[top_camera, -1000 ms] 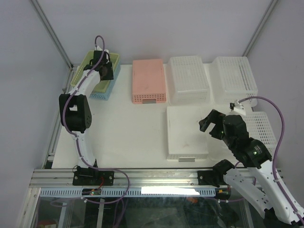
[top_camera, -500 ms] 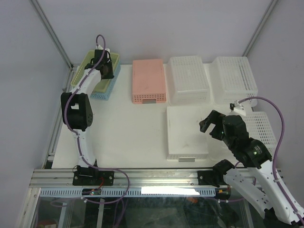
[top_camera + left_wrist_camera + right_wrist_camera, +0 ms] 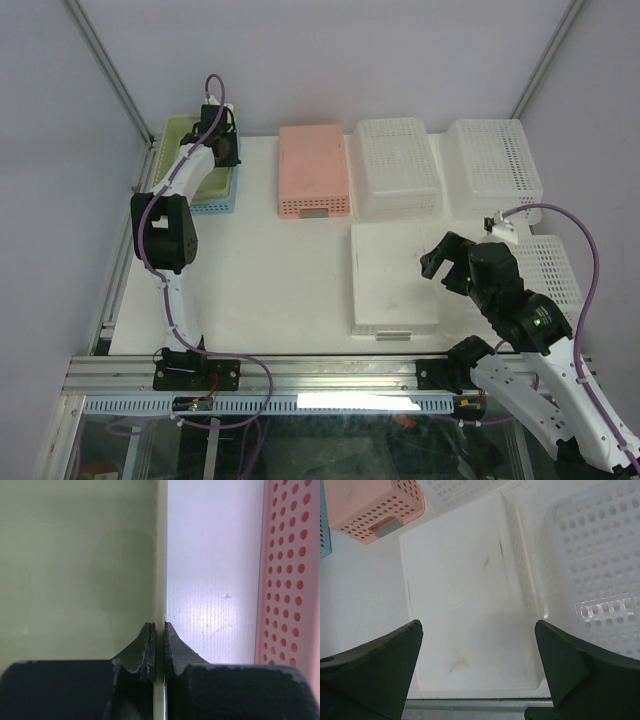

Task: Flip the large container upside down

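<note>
1. Pinching the right wall of the green container (image 3: 75, 570) with the left end effector (image 3: 157, 630). Jaws almost together, only the thin wall between, one finger inside and one outside.
2. Found at the far left of the table (image 3: 270, 270), open side up, resting in or over a blue basket (image 3: 215, 200); impossible to say which. Taken as the task's large container, judging by the grip on it.
3. Gripped at the rim, probably to lift it and tip it over with a roll of the wrist. Flip not yet begun.
4. Holding the right end effector (image 3: 479, 625) spread wide and empty above the white container (image 3: 465, 605), itself lying bottom up near the middle of the table. Touching nothing, and probably parked clear of the left side.
5. Worth minding the pink basket (image 3: 290, 580) just to the right, across a strip of bare table: little room for the swing. Also a risk of slipping from so thin an edge hold once the weight turns.
</note>
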